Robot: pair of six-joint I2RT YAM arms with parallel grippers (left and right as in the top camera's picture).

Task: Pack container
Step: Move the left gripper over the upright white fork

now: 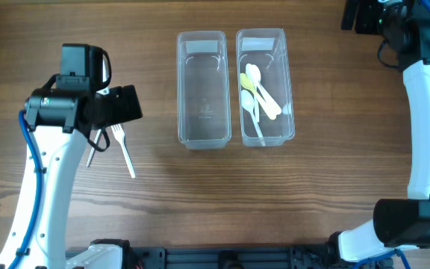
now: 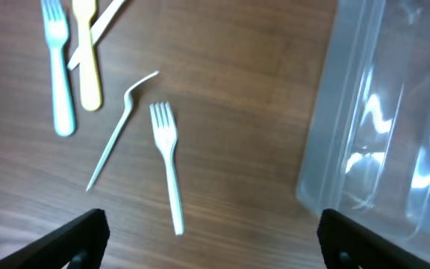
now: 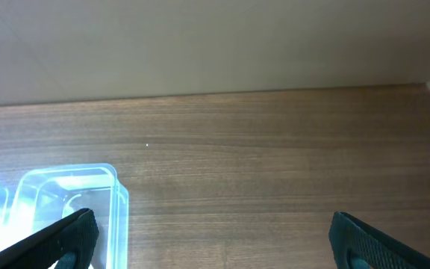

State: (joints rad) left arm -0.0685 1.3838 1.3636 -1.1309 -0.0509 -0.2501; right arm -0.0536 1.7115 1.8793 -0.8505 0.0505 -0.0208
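Two clear containers stand side by side mid-table. The left one point(image 1: 201, 90) is empty; the right one point(image 1: 265, 86) holds several white and yellow spoons point(image 1: 256, 93). Forks lie on the wood left of them. In the left wrist view I see a white fork point(image 2: 167, 161), a thin white fork point(image 2: 119, 131) on its side, a light blue fork point(image 2: 58, 67) and a yellow fork point(image 2: 86, 52). My left gripper point(image 2: 213, 243) is open and empty above the white fork point(image 1: 123, 149). My right gripper point(image 3: 213, 239) is open and empty at the far right corner point(image 1: 357, 16).
The clear container's wall point(image 2: 379, 134) fills the right side of the left wrist view. The right wrist view shows a container corner point(image 3: 73, 202) at lower left, bare wood and a pale wall behind the table.
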